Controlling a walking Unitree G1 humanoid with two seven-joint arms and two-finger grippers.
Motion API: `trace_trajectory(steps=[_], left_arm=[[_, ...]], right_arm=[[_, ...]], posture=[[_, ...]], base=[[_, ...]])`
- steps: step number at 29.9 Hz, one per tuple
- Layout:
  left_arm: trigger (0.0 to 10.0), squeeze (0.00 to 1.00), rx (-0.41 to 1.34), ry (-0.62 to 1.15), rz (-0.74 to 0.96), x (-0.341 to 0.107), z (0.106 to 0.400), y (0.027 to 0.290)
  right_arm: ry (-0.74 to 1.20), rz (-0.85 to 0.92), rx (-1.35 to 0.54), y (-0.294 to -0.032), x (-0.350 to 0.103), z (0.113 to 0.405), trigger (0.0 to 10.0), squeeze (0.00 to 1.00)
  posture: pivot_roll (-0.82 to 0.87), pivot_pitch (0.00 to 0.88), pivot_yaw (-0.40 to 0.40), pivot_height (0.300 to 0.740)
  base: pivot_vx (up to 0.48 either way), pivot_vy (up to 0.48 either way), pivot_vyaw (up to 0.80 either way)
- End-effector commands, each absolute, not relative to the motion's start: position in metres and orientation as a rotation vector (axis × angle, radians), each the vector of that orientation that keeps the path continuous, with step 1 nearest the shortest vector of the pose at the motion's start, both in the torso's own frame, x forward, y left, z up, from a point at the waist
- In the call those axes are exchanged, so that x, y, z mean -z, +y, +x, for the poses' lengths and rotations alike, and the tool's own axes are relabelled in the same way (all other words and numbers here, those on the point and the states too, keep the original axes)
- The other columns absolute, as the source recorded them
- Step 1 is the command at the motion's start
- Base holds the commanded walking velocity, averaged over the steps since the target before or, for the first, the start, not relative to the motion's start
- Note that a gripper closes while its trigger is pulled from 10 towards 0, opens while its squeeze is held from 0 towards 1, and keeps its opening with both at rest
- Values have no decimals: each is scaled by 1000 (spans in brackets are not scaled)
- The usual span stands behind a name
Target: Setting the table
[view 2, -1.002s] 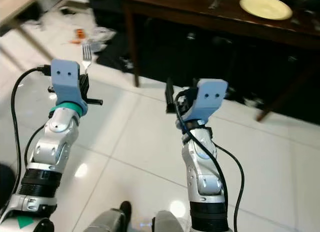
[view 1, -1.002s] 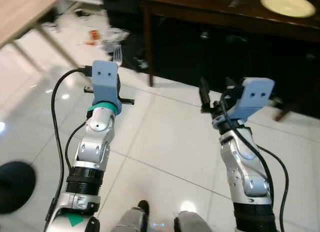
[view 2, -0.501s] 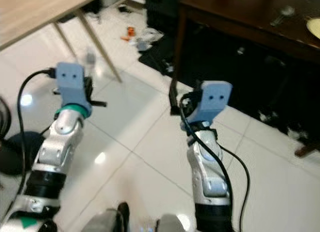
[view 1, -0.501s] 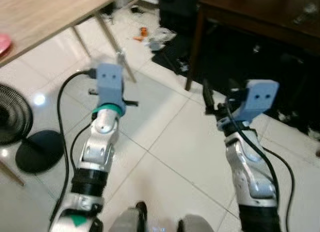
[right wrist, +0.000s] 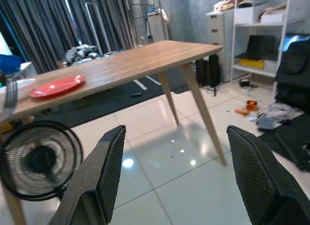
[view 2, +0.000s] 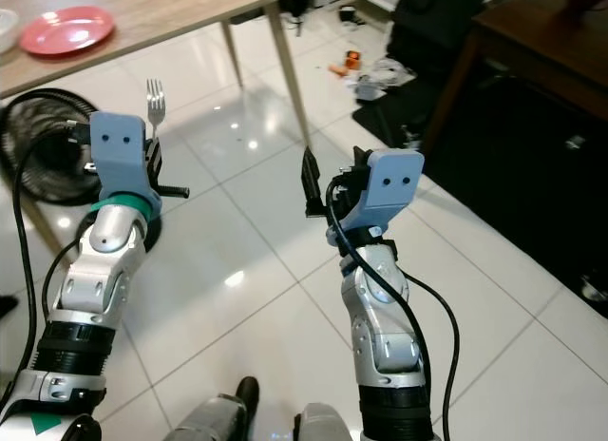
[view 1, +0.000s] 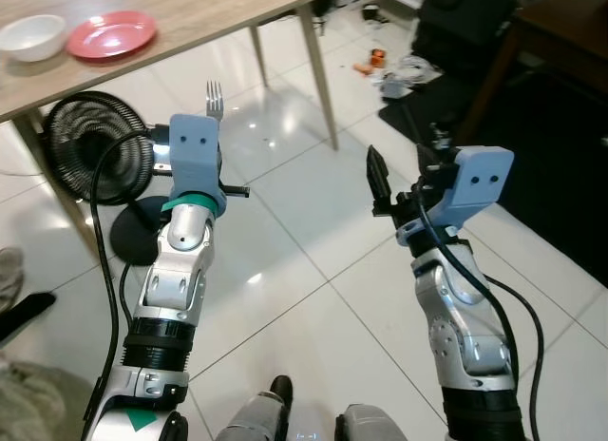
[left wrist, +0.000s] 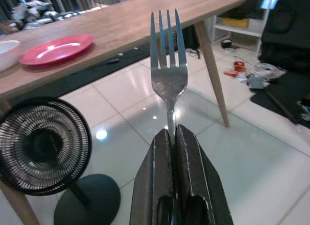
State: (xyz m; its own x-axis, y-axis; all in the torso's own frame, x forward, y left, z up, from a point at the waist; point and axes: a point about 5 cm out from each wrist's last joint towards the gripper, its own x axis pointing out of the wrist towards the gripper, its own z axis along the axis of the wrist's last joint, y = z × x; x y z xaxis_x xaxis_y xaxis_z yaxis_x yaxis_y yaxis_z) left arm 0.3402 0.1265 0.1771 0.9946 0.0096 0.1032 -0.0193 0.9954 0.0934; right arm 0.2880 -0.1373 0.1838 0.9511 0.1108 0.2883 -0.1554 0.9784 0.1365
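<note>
The long light-wood table (view 1: 190,13) stands ahead and to the left. On the table, a round red plate (view 1: 111,34) lies just right of a white bowl (view 1: 31,35). Under the table's near edge stands a round black floor fan (view 1: 100,156) on the white tiled floor (view 1: 313,241). In front of the table, the left gripper (left wrist: 174,137) holds a silver metal fork (left wrist: 168,74) upright, tines up. The right gripper (right wrist: 177,176) is to the right of the fork, well apart from the table. Far right of the table stands a dark wooden table (view 2: 541,32).
</note>
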Motion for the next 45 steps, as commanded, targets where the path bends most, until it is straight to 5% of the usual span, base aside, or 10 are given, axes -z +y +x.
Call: trace_trajectory(steps=[1,12,45], left_arm=[[10000,0,-34,-109,105,-178,340,132],[10000,0,-42,-123,90,-181,342,132],[10000,0,-32,-131,84,-183,344,130]], right_arm=[[-279,168,-155,-132,-183,288,10000,0],[-289,178,-104,-136,-185,289,10000,0],[-315,191,8,-150,-189,294,10000,0]], posture=[[-106,13,91,740],[-107,13,90,740],[-104,0,95,740]], base=[[0,0,794],[30,0,631],[465,0,0]])
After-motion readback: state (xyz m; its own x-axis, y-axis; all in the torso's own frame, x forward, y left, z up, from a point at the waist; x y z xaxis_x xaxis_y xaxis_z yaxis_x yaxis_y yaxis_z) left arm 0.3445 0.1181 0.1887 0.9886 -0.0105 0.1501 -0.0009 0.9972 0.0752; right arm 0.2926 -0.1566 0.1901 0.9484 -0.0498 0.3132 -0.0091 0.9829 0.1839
